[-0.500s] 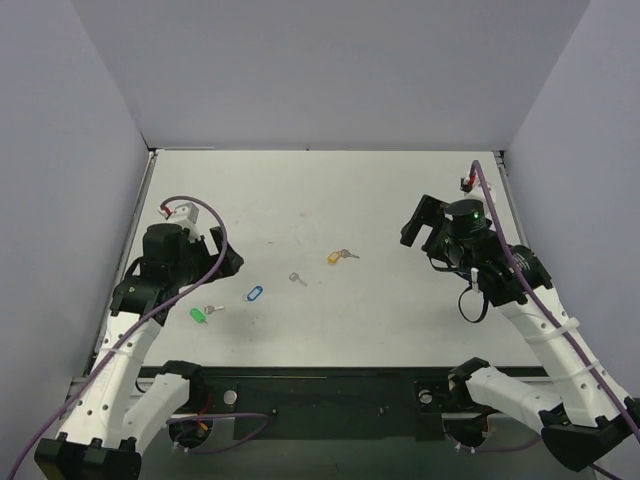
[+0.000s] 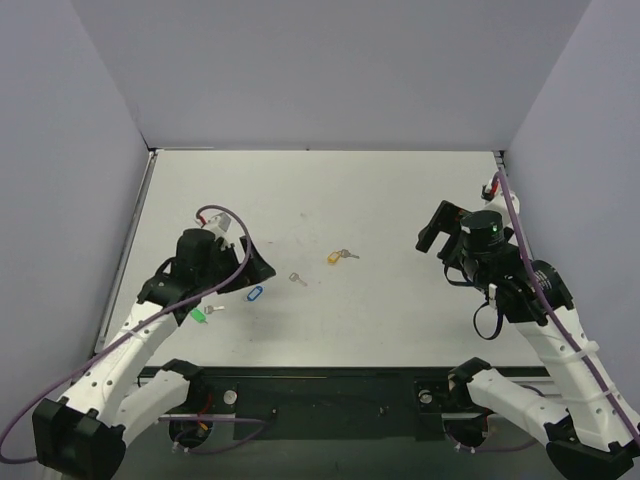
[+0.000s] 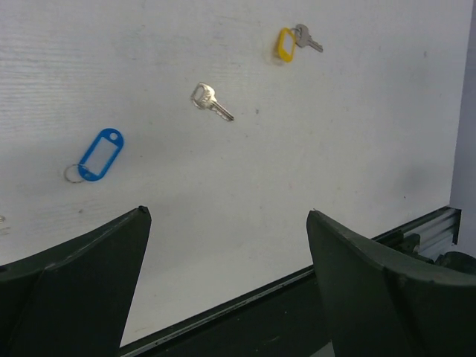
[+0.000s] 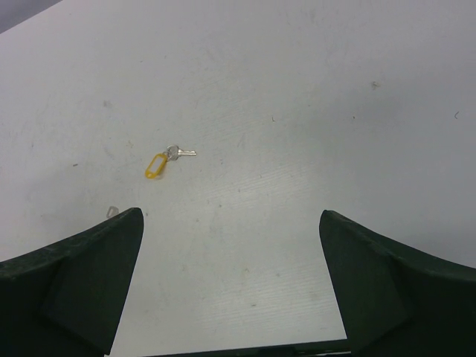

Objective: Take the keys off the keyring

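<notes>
The left fingers stand wide apart with nothing between them, hanging low over the near left part of the worktop. Just ahead of them lies a blue tag with a thin ring at one end. A little further on is a loose silver key, apart from everything else. Beyond that the yellow tag lies flat near the middle of the worktop, with the small silver key touching its ring end. The key appears joined to it, though the ring itself is too fine to make out. The right fingers are likewise spread wide and empty, well off to the right of the yellow tag, which shows far ahead of them in the right wrist view. A green tag lies towards the near left edge.
</notes>
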Robot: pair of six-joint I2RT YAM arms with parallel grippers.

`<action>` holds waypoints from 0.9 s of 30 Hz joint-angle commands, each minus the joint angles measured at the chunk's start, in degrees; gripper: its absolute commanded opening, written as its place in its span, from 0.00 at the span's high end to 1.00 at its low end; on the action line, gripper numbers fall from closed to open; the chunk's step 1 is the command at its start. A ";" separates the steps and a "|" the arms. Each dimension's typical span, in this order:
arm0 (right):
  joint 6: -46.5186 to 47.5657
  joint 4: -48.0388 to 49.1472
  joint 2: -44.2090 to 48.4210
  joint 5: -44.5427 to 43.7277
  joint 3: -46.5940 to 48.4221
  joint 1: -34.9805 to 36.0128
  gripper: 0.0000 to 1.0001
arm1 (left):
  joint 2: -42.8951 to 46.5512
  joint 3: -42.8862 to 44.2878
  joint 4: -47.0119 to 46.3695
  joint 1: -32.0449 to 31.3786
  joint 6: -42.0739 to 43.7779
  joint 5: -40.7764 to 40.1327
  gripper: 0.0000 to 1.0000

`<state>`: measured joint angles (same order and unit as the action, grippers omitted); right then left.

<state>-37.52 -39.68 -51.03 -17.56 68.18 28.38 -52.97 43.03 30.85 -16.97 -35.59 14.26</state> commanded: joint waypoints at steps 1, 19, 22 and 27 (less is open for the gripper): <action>-0.01 -0.05 0.22 -2.48 -0.59 0.18 0.00 | 1.56 -2.06 -10.27 -8.59 -9.83 -7.83 0.03; -3.88 10.15 -2.50 9.28 -11.84 -7.28 0.01 | -24.80 0.47 -42.62 -26.62 -24.52 -25.33 0.18; -3.36 12.34 -3.20 12.28 -13.25 -9.74 0.02 | -31.57 3.37 -45.70 -26.89 -24.87 -25.42 0.21; -1.60 13.84 -4.52 14.13 -13.95 -10.71 0.02 | -40.26 6.37 -49.83 -26.89 -26.01 -25.16 0.28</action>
<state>-40.49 -28.93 -54.78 -6.22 54.48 18.31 -88.84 45.67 -11.68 -43.57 -60.03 -9.69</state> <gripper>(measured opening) 0.980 0.748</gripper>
